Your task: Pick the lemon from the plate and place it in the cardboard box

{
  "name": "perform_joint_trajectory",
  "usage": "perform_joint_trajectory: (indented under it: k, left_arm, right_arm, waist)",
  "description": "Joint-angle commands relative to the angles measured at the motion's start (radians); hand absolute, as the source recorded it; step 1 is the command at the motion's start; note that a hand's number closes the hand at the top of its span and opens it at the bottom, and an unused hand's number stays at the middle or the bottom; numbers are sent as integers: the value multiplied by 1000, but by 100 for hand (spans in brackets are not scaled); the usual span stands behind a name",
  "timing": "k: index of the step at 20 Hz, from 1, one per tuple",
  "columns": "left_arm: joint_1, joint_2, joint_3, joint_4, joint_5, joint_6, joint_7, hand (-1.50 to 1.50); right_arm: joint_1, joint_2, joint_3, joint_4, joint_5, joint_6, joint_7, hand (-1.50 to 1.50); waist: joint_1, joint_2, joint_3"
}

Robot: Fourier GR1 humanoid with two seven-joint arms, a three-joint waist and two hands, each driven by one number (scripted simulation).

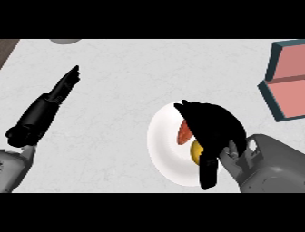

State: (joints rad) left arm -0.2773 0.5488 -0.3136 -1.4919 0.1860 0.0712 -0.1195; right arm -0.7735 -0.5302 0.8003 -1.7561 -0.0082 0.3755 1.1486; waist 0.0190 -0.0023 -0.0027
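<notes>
Head view. The right hand [212, 129] lay over the white plate [163, 149], fingers stretched toward the plate's upper part, not closed around the lemon [196, 151], of which only a yellow patch showed beside the thumb; whether the lemon was off the plate could not be told. An orange-red item [183, 132] lay on the plate just left of the hand. The left hand [60, 90] rested at left, fingers straight. The box [296, 84] stood far right, well apart from the plate.
</notes>
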Motion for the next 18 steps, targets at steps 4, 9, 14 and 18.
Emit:
perform_joint_trajectory:
  k: [4, 9, 14, 18]
  left_arm:
    - [-15, -12, 29, 48, -2, -20, 6, 0]
    - [44, -6, 40, -1, -17, -32, -13, 0]
    - [53, -28, 42, -48, -27, -19, 16, 0]
    - [-24, -29, 79, 45, -16, -67, 7, 0]
  right_arm:
    - [-26, 91, 96, 70, 76, 35, 230, -150]
    - [-5, 94, 77, 109, 142, 23, 171, -150]
    - [18, 100, 98, 172, 158, 65, 138, -150]
    - [-3, 152, 96, 220, 185, 75, 166, -150]
  waist:
    - [-22, 0, 0]
    - [-16, -1, 2]
    - [-15, -1, 2]
    - [-26, 1, 1]
